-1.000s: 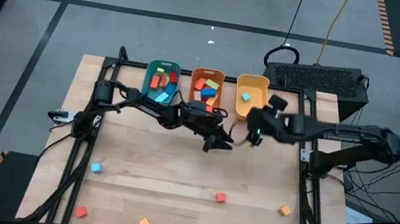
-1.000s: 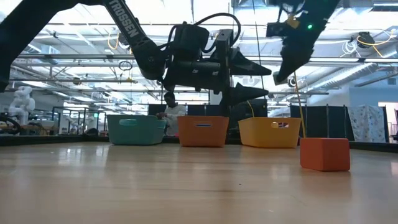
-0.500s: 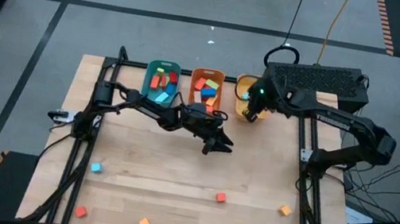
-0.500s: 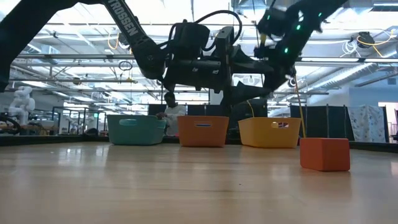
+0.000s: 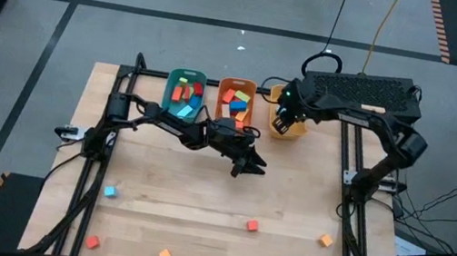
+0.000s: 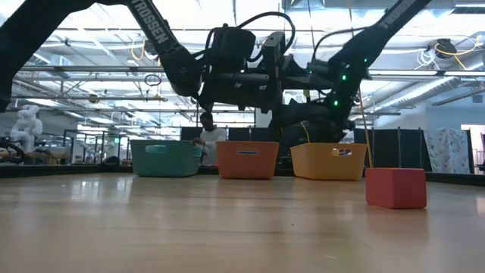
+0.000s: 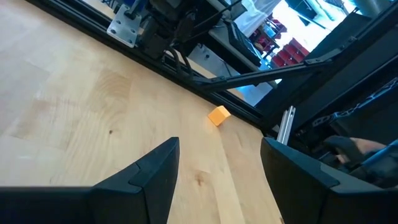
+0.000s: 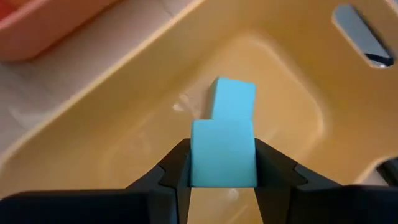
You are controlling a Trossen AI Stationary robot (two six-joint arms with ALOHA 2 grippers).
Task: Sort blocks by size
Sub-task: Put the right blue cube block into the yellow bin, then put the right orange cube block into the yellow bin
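Blocks lay scattered: my right claw point(image 8: 222, 177) hung over the yellow bin point(image 8: 298, 93), clamped on a light blue cube point(image 8: 222, 152), with a second light blue cube point(image 8: 234, 98) on the bin floor just beyond it. My left claw point(image 7: 217, 180) hovered above the table point(image 7: 74, 112) in front of the orange bin point(image 5: 234, 101), its fingers apart and holding nothing; an orange cube point(image 7: 218, 116) sat on the table ahead of it.
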